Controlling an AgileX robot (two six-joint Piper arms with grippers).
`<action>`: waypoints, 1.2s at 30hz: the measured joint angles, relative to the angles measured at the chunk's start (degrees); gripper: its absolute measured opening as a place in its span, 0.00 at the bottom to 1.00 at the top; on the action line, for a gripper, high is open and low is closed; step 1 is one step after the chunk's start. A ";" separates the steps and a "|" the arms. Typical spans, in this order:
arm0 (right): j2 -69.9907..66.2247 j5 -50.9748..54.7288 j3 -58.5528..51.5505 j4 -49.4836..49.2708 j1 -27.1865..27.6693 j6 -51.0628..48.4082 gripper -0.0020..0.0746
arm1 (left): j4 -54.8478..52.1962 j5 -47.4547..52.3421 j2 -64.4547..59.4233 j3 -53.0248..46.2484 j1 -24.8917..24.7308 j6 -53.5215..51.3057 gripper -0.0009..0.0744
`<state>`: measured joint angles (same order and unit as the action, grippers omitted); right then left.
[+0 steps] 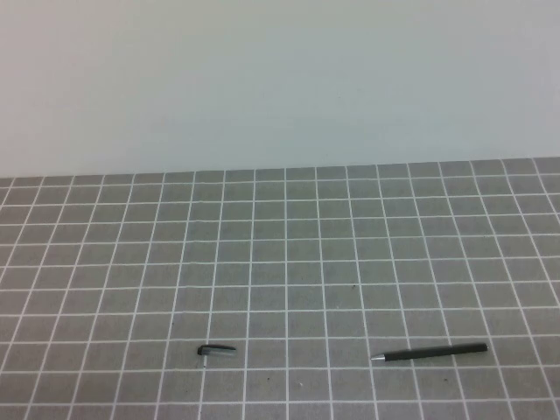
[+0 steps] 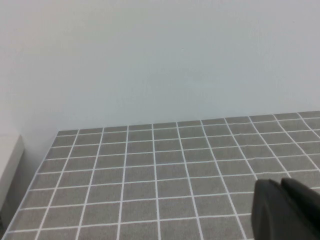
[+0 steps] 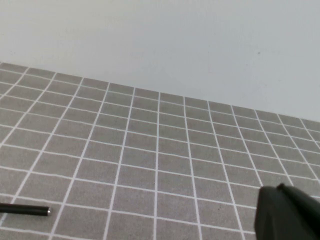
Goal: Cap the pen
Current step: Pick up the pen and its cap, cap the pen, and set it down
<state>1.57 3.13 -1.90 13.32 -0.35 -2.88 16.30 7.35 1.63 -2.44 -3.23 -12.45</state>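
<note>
The uncapped black pen (image 1: 429, 353) lies flat near the front right of the grid-patterned table (image 1: 280, 254), its silver tip pointing left. The small dark cap (image 1: 216, 351) lies near the front, left of centre, about three tiles from the pen tip. Neither arm shows in the high view. In the left wrist view my left gripper (image 2: 281, 183) hovers over bare tiles with its fingers pressed together and nothing between them. My right gripper (image 3: 280, 189) is also shut and empty; one end of the pen (image 3: 26, 210) shows off to its side, well apart from it.
A plain pale wall (image 1: 280, 79) rises behind the table's far edge. In the left wrist view a light-coloured block (image 2: 7, 167) sits just beyond the table's side edge.
</note>
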 joint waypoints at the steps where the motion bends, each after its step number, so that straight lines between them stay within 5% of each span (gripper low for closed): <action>1: 0.00 0.00 0.00 0.00 0.00 0.00 0.02 | 0.00 0.00 0.00 0.00 0.00 0.00 0.01; 12: 0.00 -1.64 0.00 0.00 0.00 0.00 0.02 | 0.00 -4.02 0.00 0.00 0.00 0.00 0.01; 25: 0.00 -18.41 0.00 -2.73 0.00 0.05 0.02 | 0.23 -20.62 0.00 0.00 0.00 -0.01 0.01; 36: 0.00 -23.42 0.24 -8.86 0.00 -0.11 0.02 | 5.59 -28.36 -0.10 0.62 0.00 10.68 0.01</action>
<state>1.57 -20.29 -1.66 4.46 -0.35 -2.99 21.90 -21.01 1.53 -1.83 -3.23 -1.77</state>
